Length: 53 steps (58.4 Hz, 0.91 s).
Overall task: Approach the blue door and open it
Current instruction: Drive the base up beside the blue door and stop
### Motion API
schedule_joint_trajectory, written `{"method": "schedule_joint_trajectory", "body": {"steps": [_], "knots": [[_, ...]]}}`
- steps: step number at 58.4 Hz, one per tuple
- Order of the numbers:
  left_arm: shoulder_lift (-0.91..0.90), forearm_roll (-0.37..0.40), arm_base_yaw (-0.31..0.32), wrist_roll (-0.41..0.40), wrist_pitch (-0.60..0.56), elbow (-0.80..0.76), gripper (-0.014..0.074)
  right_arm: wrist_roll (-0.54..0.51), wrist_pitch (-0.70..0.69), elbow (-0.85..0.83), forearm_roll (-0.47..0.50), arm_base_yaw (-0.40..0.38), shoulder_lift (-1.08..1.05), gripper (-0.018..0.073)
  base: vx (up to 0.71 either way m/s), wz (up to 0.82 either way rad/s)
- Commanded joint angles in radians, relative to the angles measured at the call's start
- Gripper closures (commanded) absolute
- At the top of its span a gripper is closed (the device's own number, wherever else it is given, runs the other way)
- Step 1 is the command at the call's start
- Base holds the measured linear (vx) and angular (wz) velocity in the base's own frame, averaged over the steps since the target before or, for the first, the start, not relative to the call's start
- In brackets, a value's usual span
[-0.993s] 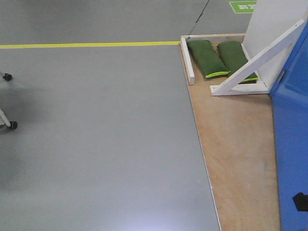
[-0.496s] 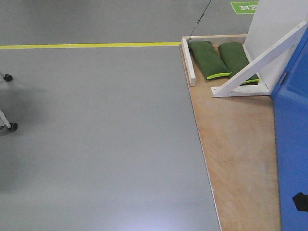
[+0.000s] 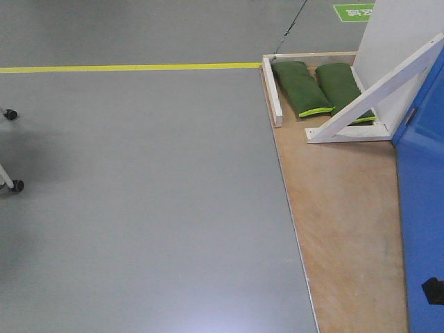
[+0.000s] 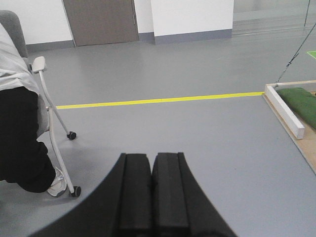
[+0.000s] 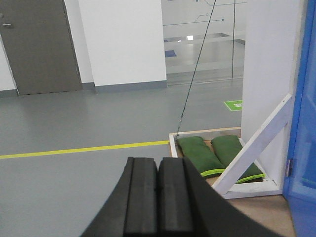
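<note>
The blue door is a glossy bright-blue panel along the right edge of the front view, standing on a wooden platform. It also shows at the right edge of the right wrist view, with a hinge at its side. Its handle is not in view. My left gripper is shut and empty, over bare grey floor. My right gripper is shut and empty, left of the door and short of the platform.
A white wall panel with a diagonal white brace stands beside the door, with two green sandbags at its foot. A yellow floor line runs across. A seated person on a wheeled chair is at the left. A small black shape sits against the door.
In the front view the platform, sandbags and brace have slid slightly down and to the right. Both grippers stay out of that view.
</note>
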State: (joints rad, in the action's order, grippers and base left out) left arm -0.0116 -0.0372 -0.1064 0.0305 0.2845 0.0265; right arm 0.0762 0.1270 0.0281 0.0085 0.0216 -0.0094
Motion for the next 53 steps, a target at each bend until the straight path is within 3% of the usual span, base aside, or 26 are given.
{"method": "schedule_joint_trajectory", "body": {"steps": [1, 53], "knots": [[-0.02, 0.008, 0.006, -0.003, -0.084, 0.004, 0.0526, -0.007, -0.085, 0.021, -0.002, -0.007, -0.021, 0.0557, 0.05, -0.02], [-0.016, 0.008, 0.006, -0.003, -0.084, 0.004, 0.0526, -0.007, -0.085, 0.021, -0.002, -0.006, -0.019, 0.0557, 0.01, -0.01]]}}
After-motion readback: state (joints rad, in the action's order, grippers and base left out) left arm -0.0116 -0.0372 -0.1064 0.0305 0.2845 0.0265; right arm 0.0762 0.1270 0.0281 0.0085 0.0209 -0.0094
